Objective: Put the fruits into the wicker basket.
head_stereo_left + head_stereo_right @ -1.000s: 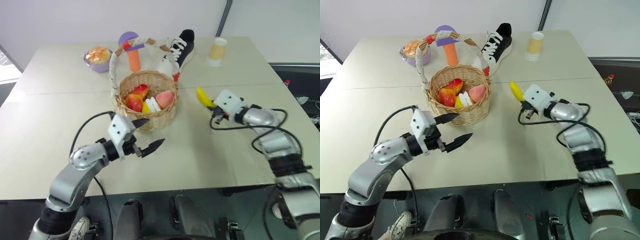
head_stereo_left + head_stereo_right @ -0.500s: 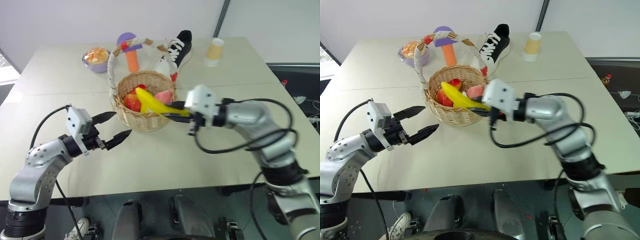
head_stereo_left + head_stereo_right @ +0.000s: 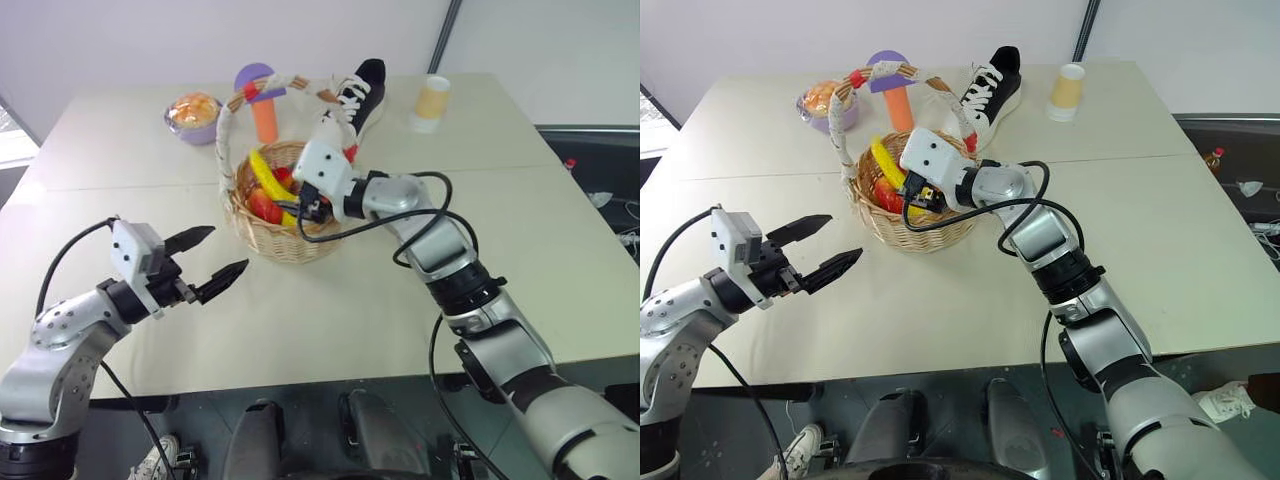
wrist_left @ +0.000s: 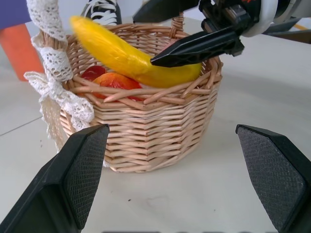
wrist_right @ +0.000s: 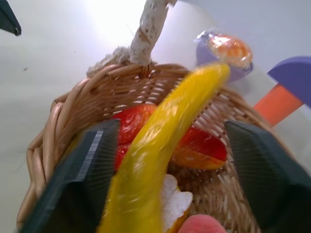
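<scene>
Round tan woven wicker basket (image 3: pixel 290 225) with tall arched handle wrapped in white lace, standing mid-counter on the pale beige counter (image 3: pixel 520 230). Contents: curved yellow toy banana (image 3: pixel 266 178), lying tilted across the other fruits with its upper end raised above the rim on the side toward the purple bowl; red-yellow toy mango (image 4: pixel 114 81) beneath it; pink toy peach (image 5: pixel 201 224) at the near edge in the right wrist view; a white piece among the fruits, kind not clear. Right gripper (image 3: pixel 910 195): reaching over the basket from the robot's right, jaws released and spread wide, one black finger on each side of the banana; the right wrist view shows gaps between fingers and fruit. Left gripper (image 3: pixel 212 257): above the counter to the left of the basket, apart from it, jaws released and empty, pointing toward the basket. Behind the basket: small purple bowl holding an orange bun (image 3: pixel 195 115), orange-stemmed purple-capped mushroom toy (image 3: pixel 262 100), black-and-white sneaker (image 3: pixel 358 95), tan paper cup (image 3: pixel 433 102).
</scene>
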Controlling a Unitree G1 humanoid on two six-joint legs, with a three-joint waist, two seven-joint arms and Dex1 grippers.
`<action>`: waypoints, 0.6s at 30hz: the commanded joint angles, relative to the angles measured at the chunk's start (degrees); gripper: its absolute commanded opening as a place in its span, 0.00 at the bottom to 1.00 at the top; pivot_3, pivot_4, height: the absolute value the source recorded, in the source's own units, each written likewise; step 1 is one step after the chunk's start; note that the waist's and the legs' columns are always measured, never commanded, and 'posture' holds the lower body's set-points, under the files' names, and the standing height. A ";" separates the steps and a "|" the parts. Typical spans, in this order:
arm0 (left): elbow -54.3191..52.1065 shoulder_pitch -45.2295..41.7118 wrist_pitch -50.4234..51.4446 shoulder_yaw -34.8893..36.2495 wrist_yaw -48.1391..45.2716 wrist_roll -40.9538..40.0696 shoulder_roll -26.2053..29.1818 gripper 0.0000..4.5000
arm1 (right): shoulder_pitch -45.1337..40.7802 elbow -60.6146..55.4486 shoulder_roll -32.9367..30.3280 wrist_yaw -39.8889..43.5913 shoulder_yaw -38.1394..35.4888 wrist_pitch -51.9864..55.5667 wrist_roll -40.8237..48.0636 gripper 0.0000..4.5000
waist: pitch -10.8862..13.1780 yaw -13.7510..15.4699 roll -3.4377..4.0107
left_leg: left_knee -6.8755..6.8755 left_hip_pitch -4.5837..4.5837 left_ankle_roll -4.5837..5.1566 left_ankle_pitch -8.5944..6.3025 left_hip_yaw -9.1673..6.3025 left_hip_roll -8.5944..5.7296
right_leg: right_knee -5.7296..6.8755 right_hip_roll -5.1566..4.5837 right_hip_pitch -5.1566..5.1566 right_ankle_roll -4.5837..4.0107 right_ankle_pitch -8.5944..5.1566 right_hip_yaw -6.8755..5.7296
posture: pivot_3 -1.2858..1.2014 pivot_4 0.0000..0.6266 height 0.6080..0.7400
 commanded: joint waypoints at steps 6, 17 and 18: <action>-0.27 0.22 0.76 3.34 0.07 -3.30 1.10 1.00 | 14.00 -25.21 -8.53 4.19 -17.09 8.67 15.68 0.96 | -0.01 0.32 -0.02 | -0.02 -0.01 0.01 -0.01 -0.10 0.00 | -0.07 -0.06 0.08 0.01 0.00 -0.06 | 0.52 0.24 1.00; 0.43 -3.21 1.37 1.04 0.82 -5.22 -1.22 1.00 | 9.17 -6.58 3.38 -12.14 -20.79 7.37 13.00 0.96 | 0.00 -0.48 -0.01 | -0.07 0.09 0.01 0.00 0.04 0.16 | 0.06 0.33 0.03 -0.09 -0.04 0.02 | 0.52 0.24 1.00; 0.31 -3.36 1.38 0.93 1.02 -5.23 -1.37 1.00 | 8.31 -4.50 4.27 -12.59 -20.66 6.11 12.62 0.96 | 0.00 -0.51 0.01 | -0.07 0.05 0.00 0.00 0.05 0.17 | 0.05 0.33 0.00 -0.09 -0.04 0.03 | 0.52 0.24 1.00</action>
